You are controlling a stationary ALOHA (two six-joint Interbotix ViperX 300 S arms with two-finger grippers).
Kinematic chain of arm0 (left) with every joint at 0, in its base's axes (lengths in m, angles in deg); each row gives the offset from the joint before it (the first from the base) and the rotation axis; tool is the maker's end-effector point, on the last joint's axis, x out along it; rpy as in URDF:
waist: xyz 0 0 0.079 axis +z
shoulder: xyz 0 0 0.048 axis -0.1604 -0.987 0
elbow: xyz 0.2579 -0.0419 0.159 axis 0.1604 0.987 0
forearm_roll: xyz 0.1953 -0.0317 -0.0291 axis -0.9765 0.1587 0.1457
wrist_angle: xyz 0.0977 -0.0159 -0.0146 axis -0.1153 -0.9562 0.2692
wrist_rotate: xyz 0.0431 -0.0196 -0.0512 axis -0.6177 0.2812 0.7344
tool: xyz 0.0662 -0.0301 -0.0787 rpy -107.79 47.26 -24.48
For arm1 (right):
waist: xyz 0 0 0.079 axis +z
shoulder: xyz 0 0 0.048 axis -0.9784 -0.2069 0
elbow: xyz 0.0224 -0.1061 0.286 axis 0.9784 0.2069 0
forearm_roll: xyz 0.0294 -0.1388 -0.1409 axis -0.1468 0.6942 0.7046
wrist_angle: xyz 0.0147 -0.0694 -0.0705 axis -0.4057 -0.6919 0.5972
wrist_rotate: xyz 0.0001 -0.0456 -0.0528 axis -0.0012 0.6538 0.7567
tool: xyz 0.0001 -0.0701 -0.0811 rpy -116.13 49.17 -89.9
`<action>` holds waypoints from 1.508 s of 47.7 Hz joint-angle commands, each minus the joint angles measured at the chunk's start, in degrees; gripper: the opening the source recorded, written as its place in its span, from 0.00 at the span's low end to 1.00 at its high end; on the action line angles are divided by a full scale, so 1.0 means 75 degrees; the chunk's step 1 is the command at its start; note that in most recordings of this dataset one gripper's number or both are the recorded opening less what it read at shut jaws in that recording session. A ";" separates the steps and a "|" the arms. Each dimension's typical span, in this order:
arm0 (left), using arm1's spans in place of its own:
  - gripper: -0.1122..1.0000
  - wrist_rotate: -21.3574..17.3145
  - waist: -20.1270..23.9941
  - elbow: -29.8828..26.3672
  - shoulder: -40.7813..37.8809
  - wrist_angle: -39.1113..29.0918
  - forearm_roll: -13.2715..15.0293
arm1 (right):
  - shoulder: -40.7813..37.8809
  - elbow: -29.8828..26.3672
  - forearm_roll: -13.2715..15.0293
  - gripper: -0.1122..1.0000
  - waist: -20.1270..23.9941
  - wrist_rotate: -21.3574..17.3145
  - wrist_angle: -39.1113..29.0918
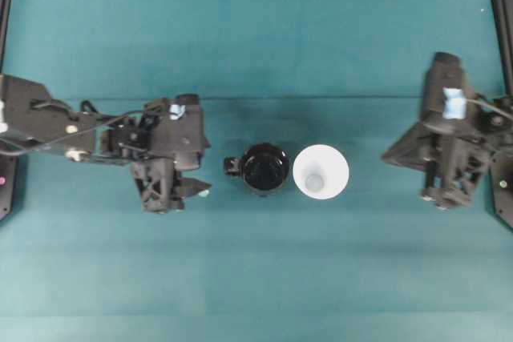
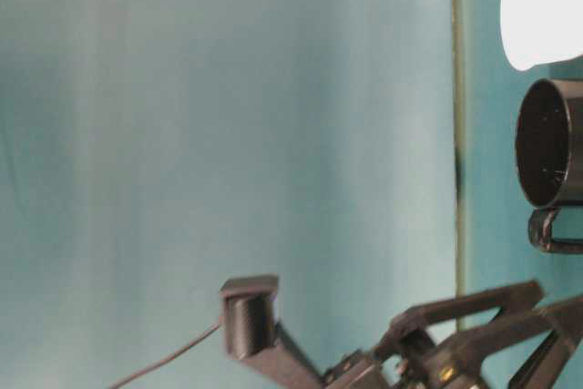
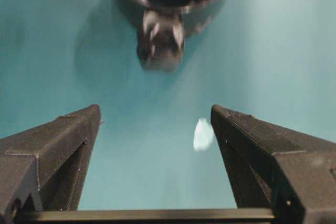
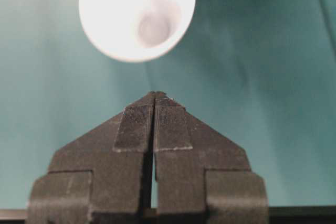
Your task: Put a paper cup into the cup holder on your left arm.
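The glossy black cup holder [image 1: 265, 169] stands upright at the table's middle, its small loop handle [image 1: 231, 167] facing left. Right beside it stands the white paper cup [image 1: 321, 171], mouth up and empty. My left gripper [image 1: 204, 154] is just left of the handle, open wide with nothing between its fingers. In the left wrist view the handle [image 3: 160, 43] is ahead of the open left gripper [image 3: 155, 111], apart from it. My right gripper [image 1: 386, 154] is shut and empty, to the right of the cup. In the right wrist view the paper cup [image 4: 137, 14] sits a short way beyond the right gripper [image 4: 155, 94].
A teal cloth [image 1: 256, 278] covers the table. A small white speck [image 3: 203, 134] shows beside the inner face of one left finger. In the table-level view the cup holder [image 2: 551, 143] and the paper cup [image 2: 542, 6] sit at the right edge.
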 commanded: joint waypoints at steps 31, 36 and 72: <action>0.90 0.0223 -0.0059 0.0188 0.0445 -0.0023 -0.0012 | -0.2109 -0.1828 0.0117 0.84 -0.0539 -0.0059 -0.0773; 0.90 0.0223 -0.0070 0.0211 0.0469 -0.0047 0.0000 | -0.2297 -0.1828 0.0094 0.96 -0.0516 -0.0070 -0.0773; 0.90 0.0234 -0.0070 0.0234 0.0492 -0.0094 -0.0012 | -0.3773 -0.2215 0.0117 0.92 -0.0410 -0.0070 -0.0281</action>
